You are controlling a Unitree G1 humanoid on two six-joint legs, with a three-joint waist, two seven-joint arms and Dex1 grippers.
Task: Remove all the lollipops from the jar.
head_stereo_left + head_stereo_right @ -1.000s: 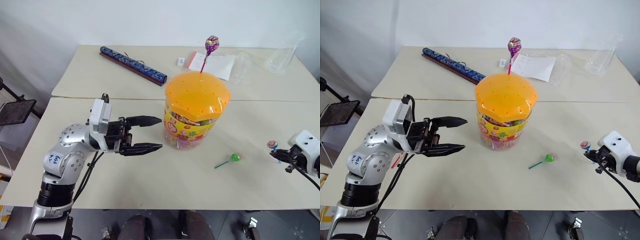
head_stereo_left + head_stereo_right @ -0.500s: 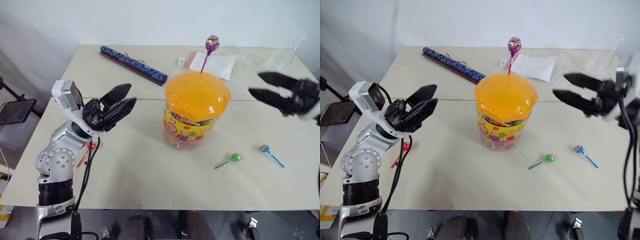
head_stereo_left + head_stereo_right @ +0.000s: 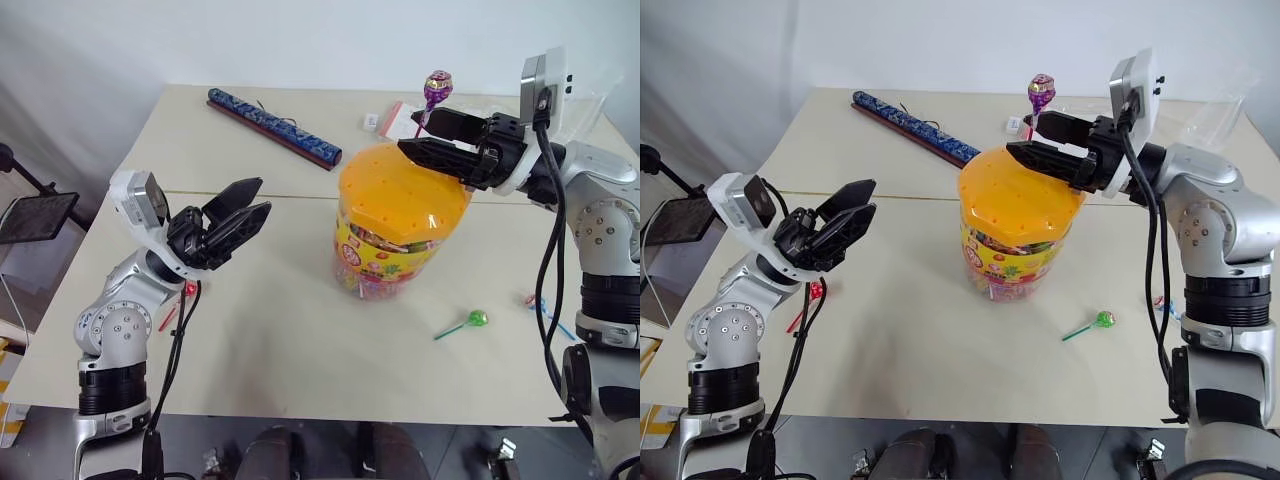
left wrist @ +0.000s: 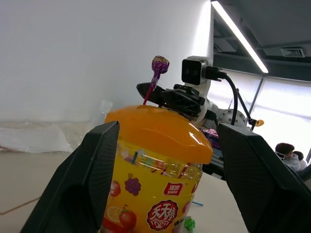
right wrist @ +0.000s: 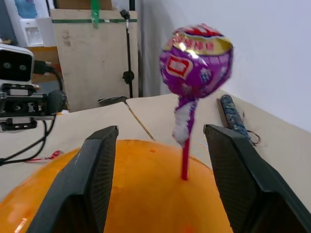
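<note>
The jar stands upright near the middle of the table, its orange domed lid on. One purple lollipop still stands in the lid, its stick pushed into a hole near the far edge and its wrapped head well above the dome.

The right tool hovers over the far side of the lid with its two black fingers spread apart, one on either side of the purple lollipop's stick and not touching it; it holds nothing. From the right wrist view the stick rises between the two open fingers.

The left tool is raised to the left of the jar, well apart from it, pointing toward it with its fingers open and empty.

A green lollipop lies on the table in front of the jar to the right. A blue lollipop lies farther right, partly hidden behind the right arm. A red lollipop lies on the table under the left arm.

A long dark patterned box lies at the back of the table.
</note>
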